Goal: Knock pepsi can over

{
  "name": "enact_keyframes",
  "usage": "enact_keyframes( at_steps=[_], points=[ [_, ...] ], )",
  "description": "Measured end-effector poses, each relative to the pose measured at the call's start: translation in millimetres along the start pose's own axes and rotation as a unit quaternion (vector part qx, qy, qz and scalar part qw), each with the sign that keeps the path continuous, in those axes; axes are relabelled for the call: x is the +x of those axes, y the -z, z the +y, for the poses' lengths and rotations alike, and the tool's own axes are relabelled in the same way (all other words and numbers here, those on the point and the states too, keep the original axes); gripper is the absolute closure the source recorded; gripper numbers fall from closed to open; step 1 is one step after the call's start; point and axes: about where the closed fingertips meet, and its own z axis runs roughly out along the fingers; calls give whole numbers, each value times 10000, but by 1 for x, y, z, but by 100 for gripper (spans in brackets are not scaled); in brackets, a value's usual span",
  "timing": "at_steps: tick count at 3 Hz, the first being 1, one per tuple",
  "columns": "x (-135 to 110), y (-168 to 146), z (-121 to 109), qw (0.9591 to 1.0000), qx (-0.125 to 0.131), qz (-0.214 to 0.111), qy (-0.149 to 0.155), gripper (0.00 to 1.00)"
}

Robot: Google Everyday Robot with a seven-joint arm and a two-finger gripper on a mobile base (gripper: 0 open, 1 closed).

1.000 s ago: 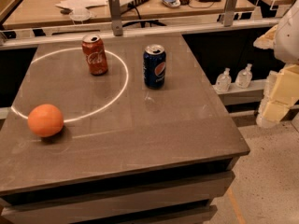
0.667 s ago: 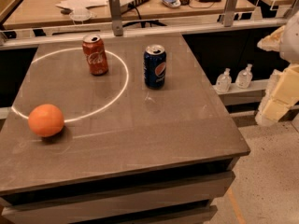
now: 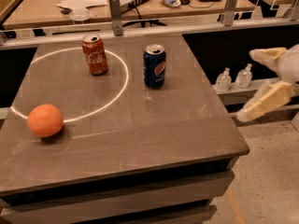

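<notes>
Grey table (image 3: pixel 140 139) holds upright pepsi can (image 3: pixel 154 66) at twelve o'clock; gripper (image 3: pixel 246 85) hovers at three o'clock, fingers spread wide, empty.

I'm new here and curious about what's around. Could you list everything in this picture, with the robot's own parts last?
pepsi can: one, dark blue, upright, far middle of the table, outside the ring
red can: one, red, upright, inside the ring
orange: one, orange, table's near left
ring: one, white, on the tabletop
table: one, grey-brown
small bottles: two, clear, on a ledge right of the table
desk: one, tan, behind, cluttered
hand: one, cream, open, in the air right of the table
</notes>
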Motion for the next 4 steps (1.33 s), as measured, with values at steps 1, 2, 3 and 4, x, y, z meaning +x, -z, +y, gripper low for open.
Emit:
enact_keyframes(
  at_steps=[1,2,3,4],
  points=[
    [-36,-28,4,9934,-267,-1109,76,0],
    [-50,-32,9,9906,-363,-1316,91,0],
    [-50,-34,8,9902,-350,-1350,62,0],
    [-48,-62,2,9835,-188,-1773,-304,0]
  ],
)
